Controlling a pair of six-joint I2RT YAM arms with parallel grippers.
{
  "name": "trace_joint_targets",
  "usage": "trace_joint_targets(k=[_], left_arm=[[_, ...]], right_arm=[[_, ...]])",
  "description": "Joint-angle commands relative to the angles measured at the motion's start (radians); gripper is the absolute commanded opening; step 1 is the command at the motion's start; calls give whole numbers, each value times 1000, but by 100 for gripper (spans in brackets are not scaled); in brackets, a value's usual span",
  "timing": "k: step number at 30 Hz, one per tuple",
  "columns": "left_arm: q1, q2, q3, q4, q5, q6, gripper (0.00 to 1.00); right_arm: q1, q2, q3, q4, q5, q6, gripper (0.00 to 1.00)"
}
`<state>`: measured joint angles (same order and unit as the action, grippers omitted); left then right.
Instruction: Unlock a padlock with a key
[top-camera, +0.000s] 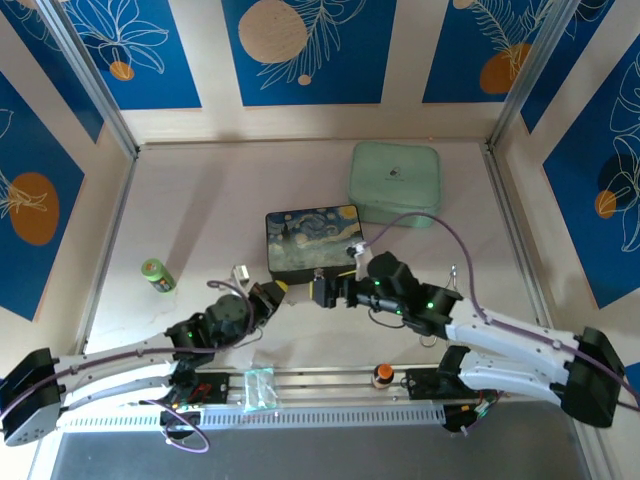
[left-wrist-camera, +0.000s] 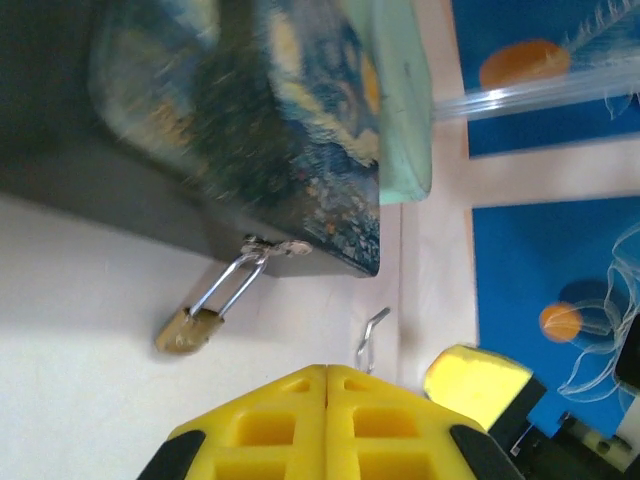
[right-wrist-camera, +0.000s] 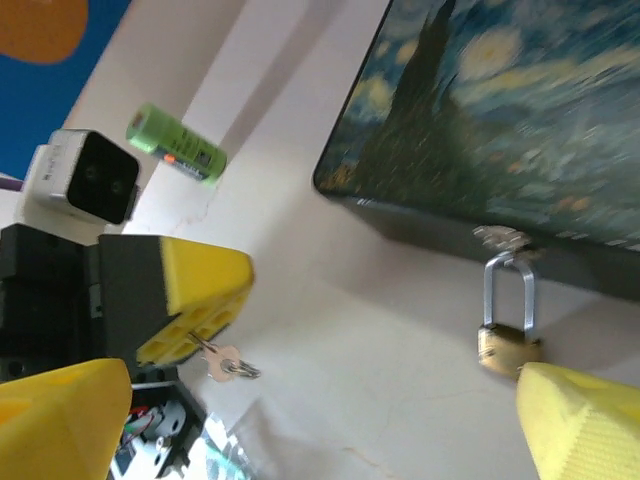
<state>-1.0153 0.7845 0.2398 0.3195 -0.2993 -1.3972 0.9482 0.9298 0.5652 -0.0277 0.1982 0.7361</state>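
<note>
Left end effector (left-wrist-camera: 326, 390) is pressing its 2 yellow fingers together on the key (right-wrist-camera: 228, 366), which is sticking out past the fingertips, just over the table (top-camera: 200, 210). Right end effector (right-wrist-camera: 322, 380) is holding its fingers wide apart, gripping nothing. The padlock (right-wrist-camera: 507, 347) is hanging by its shackle from the latch on the front wall of the starry-night box (right-wrist-camera: 500, 130), just beside 1 right fingertip, apart from the key.
</note>
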Motion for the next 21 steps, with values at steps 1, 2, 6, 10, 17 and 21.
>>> trace_joint_targets(k=[1,2,6,10,17,21], left_arm=[[87,7,82,5,306,387,0],[104,17,110,4,381,458,0],[126,49,196,-29,568,664,0],[131,98,256,-17,700,745,0],[142,127,231,129,723,714,0],[142,150,201,274,744,647,0]], right_arm=[[-36,-59,-68,14,-50,-58,99],[-63,-75,-75,16,-117,-78,99],[-144,-81,-160,241,-366,52,97],[-118,-57,-229,481,-453,79,86],[-74,-68,-260,609,-502,55,63],[-53,-50,-250,629,-493,29,47]])
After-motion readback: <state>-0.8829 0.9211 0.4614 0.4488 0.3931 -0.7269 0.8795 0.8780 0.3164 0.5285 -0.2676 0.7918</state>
